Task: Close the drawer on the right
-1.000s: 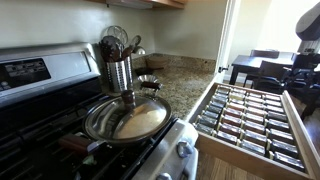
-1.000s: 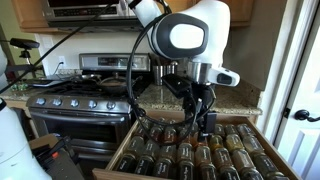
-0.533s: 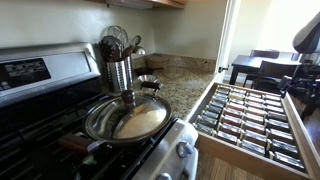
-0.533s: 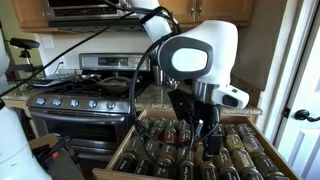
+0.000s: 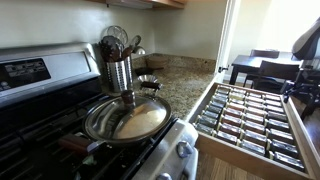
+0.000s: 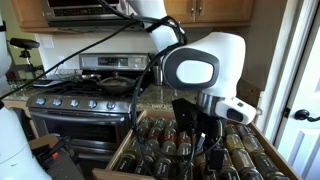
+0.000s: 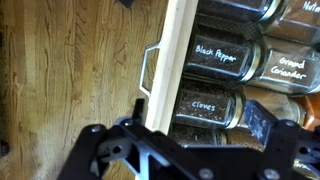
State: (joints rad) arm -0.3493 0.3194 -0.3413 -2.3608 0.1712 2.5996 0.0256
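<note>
Three views, each with its own share.

Only the wrist view reads the labels. Clear glass spice jars (image 7: 215,58) lie on their sides, marked Black Pepper, Ground Coriander and Cloves. They are packed behind the pale front board of the open wooden drawer (image 7: 172,60). The same view shows the curved metal handle (image 7: 146,72) on that board and the brown plank floor (image 7: 70,60) below. The black gripper (image 7: 175,128) enters at the bottom edge with its jaws spread wide. One finger is over the floor side, one is over the jars, and the front board lies between them (whether anything touches the board cannot be told).

In an exterior view the bulky white robot arm (image 6: 205,68) hangs over the drawer (image 6: 122,148). The gripper (image 6: 203,152) sits low at the jar rows, and the jaw spread cannot be read there. The black gas stove (image 6: 80,100) stands beside the drawer.

In an exterior view the drawer (image 5: 235,158) stands pulled well out, just right of the stove (image 5: 25,125) and below the speckled granite countertop (image 5: 185,68). Jars fill it in straight rows, wall to wall. Only a dark part of the arm shows at the right edge.

- On the stove: a round steel frying pan (image 5: 127,118), covered by a shiny lid.
- Behind the pan: a ribbed steel utensil canister (image 5: 119,72), stuffed with whisks and spoons.
</note>
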